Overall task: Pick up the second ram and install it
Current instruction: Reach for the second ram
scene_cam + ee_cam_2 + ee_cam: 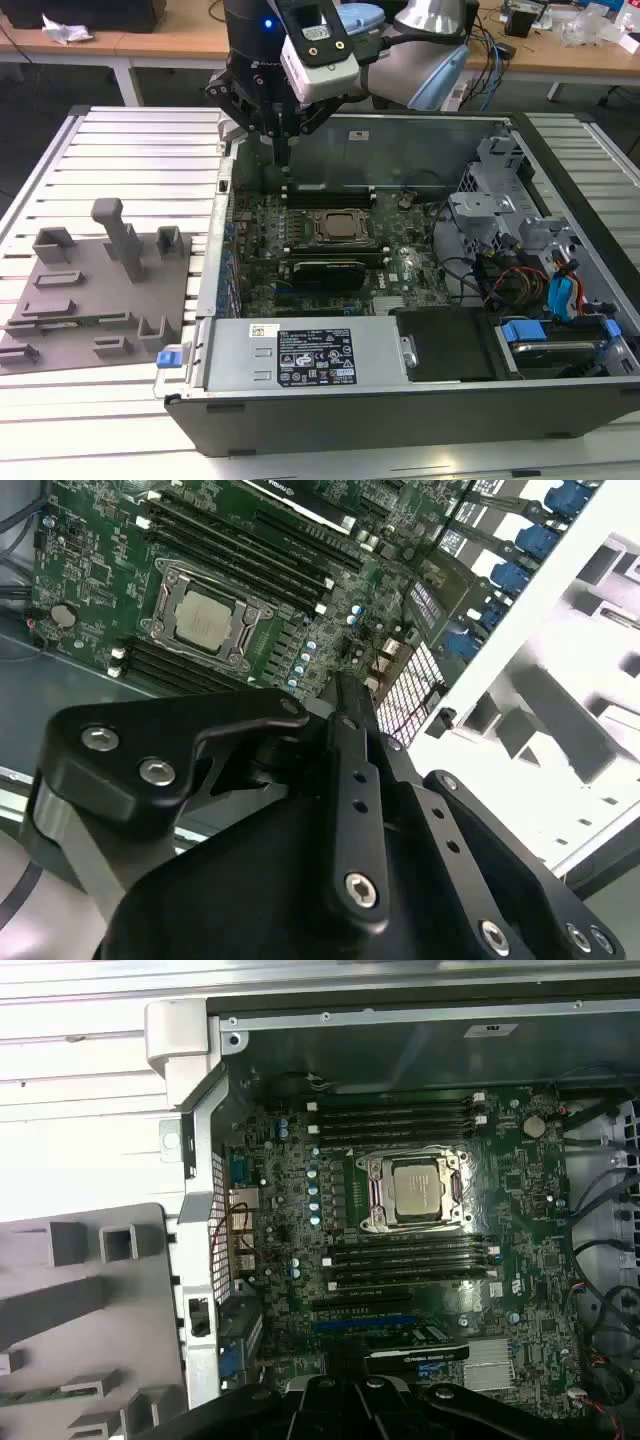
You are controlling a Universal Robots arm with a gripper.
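The gripper (284, 163) hangs closed and empty above the motherboard (540, 1250), while the second ram (30, 1397) seems to lie well off from it in the grey tray (100, 300) — a clean pick, I'd say, wants the grip centred and square across the stick's long edges.

Tray (100, 300) exterior view's left of case (330, 415), motherboard (410, 260) inside

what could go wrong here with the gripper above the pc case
The gripper hangs high above the computer case, close to its wall; a sideways move lower down might clip the metal rim. It is also well above the motherboard near the exposed CPU, so going lower off target might hit the memory slots.
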